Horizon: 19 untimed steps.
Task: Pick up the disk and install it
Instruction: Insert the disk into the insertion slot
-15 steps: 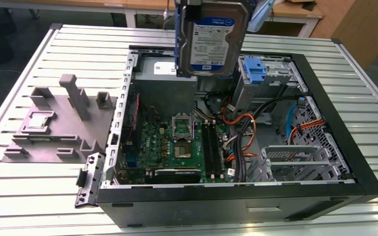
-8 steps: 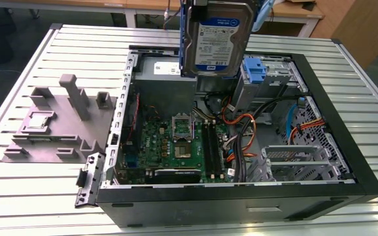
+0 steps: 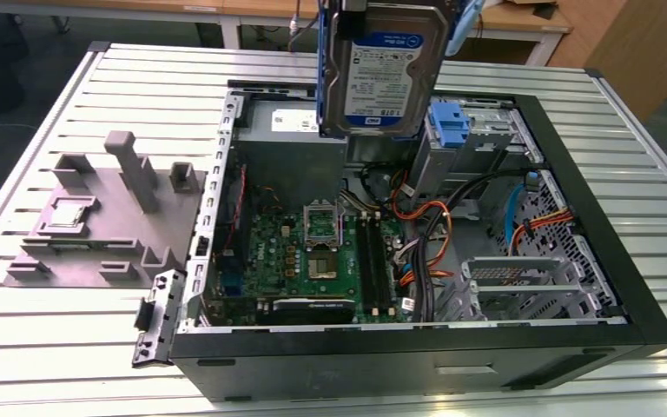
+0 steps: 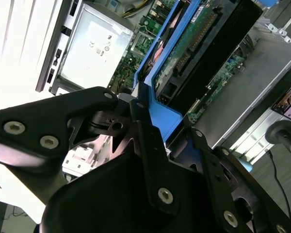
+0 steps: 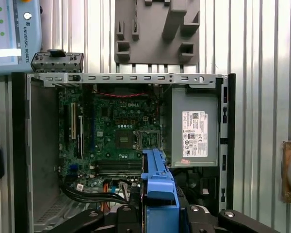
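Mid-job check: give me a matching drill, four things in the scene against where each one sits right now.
Things:
1. the disk
2. grey fixture
3. power-supply box
4. motherboard

Places:
A. on the table, outside the case, at the exterior view's left
B. clamped in the gripper, above the open case
C. green, flat on the case floor
D. inside the case, white sticker on its face

Pairs: 1-B, 2-A, 3-D, 4-C

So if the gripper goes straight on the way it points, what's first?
The gripper holds the disk; that would likely touch the motherboard beside the power supply first, depth unclear.
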Each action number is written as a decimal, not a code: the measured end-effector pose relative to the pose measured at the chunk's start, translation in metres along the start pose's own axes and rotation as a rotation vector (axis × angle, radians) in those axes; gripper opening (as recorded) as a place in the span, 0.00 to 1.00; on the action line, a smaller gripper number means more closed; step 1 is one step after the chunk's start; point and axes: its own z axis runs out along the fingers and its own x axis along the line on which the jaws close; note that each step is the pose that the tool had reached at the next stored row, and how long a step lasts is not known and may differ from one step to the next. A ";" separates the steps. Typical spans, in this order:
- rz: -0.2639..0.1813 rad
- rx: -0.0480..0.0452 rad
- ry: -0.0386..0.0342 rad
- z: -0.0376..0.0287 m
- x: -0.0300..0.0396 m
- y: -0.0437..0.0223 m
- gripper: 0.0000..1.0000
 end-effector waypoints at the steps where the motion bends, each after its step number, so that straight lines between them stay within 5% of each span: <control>1: 0.000 0.0000 0.0000 0.0000 0.0007 0.0000 0.37; 9: 0.000 0.0000 0.0001 0.0000 0.0018 -0.0001 0.37; 14: 0.000 -0.0003 0.0002 0.0001 0.0017 -0.0075 0.37; 19: 0.000 -0.0002 0.0002 0.0002 0.0054 -0.0079 0.37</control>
